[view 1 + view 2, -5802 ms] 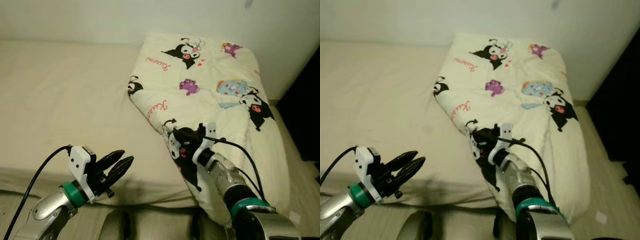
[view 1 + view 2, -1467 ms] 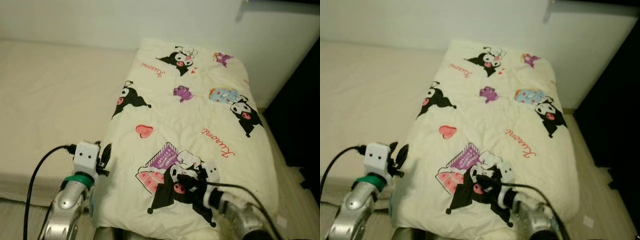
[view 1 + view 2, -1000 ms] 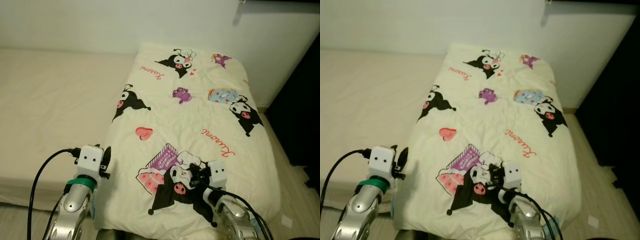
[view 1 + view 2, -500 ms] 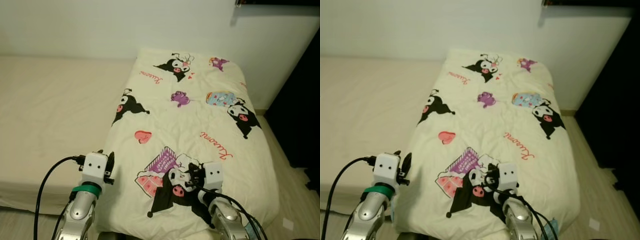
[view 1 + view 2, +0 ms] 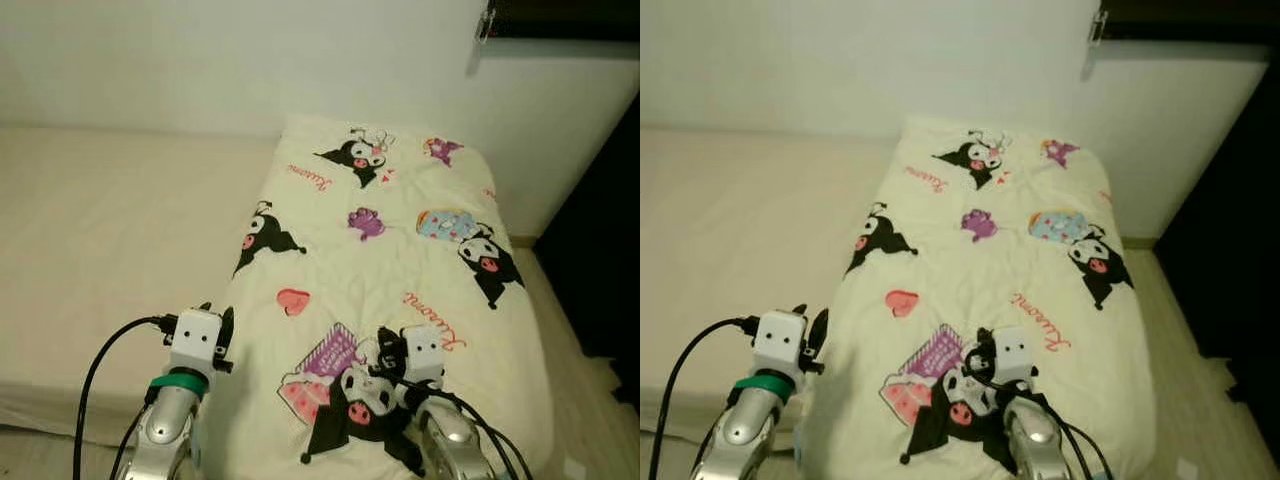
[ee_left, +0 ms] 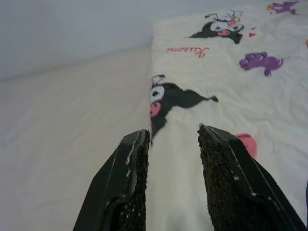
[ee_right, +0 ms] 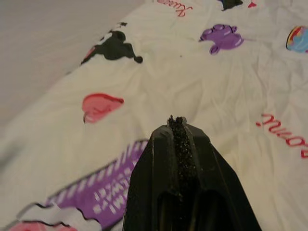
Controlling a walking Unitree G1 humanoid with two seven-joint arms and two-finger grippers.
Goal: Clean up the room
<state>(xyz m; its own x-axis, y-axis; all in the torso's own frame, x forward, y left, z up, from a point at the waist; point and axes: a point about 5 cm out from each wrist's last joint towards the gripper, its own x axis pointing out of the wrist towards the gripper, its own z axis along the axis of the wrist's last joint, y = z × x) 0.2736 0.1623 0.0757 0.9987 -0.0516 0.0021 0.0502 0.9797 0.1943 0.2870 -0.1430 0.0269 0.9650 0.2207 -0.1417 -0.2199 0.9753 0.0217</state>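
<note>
Blanket (image 5: pixel 390 270): a cream blanket printed with cartoon figures is spread flat over the right part of the bed, reaching the wall.
Bed (image 5: pixel 110 230): the bare cream mattress is seen left of the blanket.
Left hand (image 6: pixel 173 144): held apart above the blanket's left edge, nothing gripped.
Right hand (image 7: pixel 176 126): 2 fingers pressed together, raised over the blanket's near end, nothing gripped.

The blanket (image 5: pixel 390 290), bunched and folded over on itself seconds ago, now lies spread flat along the bed (image 5: pixel 110 230). The right gripper (image 7: pixel 177 126) has let go of it, and both arms have drawn back toward its near edge.
</note>
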